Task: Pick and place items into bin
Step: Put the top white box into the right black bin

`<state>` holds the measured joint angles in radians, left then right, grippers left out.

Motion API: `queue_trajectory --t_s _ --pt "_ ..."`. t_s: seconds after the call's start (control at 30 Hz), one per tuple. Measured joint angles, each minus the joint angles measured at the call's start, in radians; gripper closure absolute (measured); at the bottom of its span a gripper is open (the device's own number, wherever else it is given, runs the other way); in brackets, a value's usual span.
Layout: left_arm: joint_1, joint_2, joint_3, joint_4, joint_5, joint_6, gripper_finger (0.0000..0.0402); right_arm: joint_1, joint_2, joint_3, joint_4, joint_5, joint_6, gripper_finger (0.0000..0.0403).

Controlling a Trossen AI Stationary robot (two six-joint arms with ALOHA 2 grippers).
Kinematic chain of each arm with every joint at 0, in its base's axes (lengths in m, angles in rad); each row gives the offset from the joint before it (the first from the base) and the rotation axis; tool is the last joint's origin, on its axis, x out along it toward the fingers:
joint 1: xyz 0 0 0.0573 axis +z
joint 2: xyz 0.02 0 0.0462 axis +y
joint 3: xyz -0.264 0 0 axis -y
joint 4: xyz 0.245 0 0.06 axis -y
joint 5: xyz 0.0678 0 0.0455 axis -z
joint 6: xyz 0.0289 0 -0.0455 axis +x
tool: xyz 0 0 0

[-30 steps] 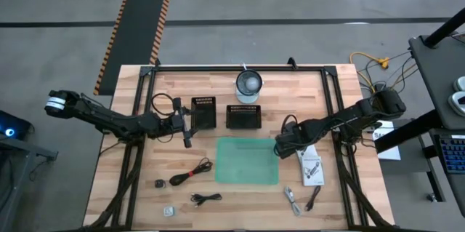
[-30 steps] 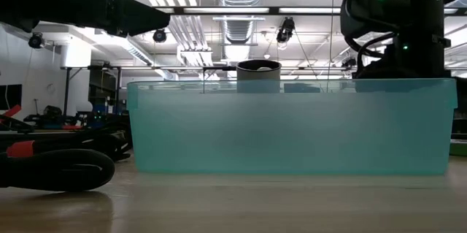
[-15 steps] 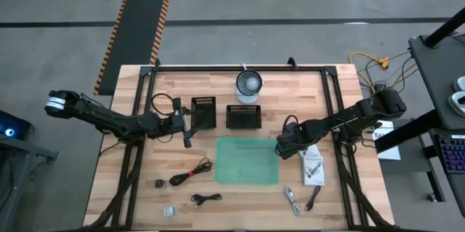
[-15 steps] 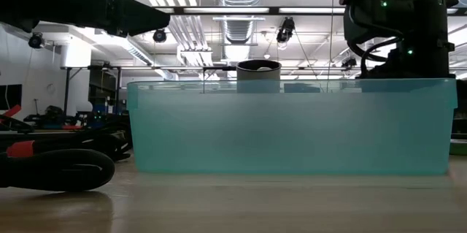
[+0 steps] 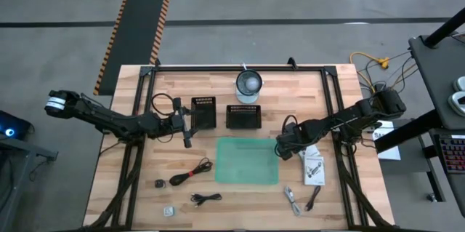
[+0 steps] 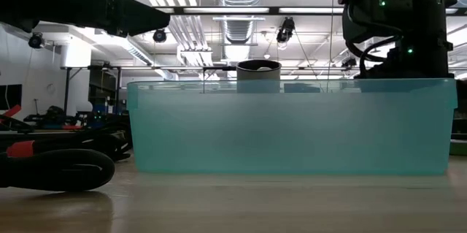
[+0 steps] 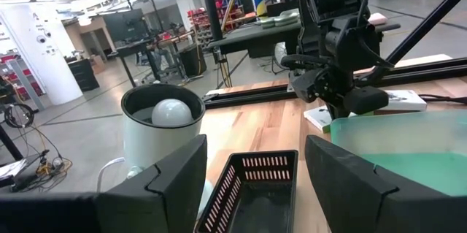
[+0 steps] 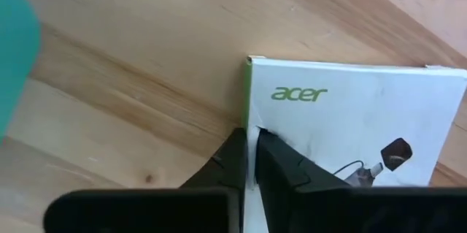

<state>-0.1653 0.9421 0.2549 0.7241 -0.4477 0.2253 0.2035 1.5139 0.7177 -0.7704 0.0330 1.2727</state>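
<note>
White card (image 8: 350,127) | right gripper (image 8: 252,149) jaws nearly shut on its edge; card partly cut off | bin (image 5: 248,161) beside | left gripper (image 5: 186,125) jaws open, holding nothing

One green bin (image 5: 248,161), two black baskets (image 5: 203,112), one white cup (image 5: 248,85), two white cards (image 5: 312,168), three black cables (image 5: 191,173), one whitish cable (image 5: 291,199), two tiny pieces (image 5: 159,183).

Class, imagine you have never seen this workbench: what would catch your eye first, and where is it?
The translucent green bin sits mid-table, filling the low view. Just right of it, the right hand pinches the edge of a white Acer card. The left hand waits open over a black basket behind the bin.
</note>
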Motion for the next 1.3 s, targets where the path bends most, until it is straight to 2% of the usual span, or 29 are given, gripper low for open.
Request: queue_trajectory --t_s 0.5,0.67,0.83,1.3 --pt "0.000 0.000 0.000 0.000 0.000 0.000 0.0187 -0.051 -0.002 0.060 -0.015 0.043 -0.119 0.0394" --pt "0.000 0.000 0.000 0.000 0.000 0.000 0.0187 -0.068 -0.002 0.105 -0.128 0.055 -0.131 0.0394" --pt "0.000 0.000 0.000 0.000 0.000 0.000 0.0187 -0.067 -0.002 0.184 -0.222 0.117 -0.192 0.0394" --pt "0.000 0.000 0.000 0.000 0.000 0.000 0.0187 -0.068 0.010 0.436 -0.240 0.343 -0.551 0.0394"
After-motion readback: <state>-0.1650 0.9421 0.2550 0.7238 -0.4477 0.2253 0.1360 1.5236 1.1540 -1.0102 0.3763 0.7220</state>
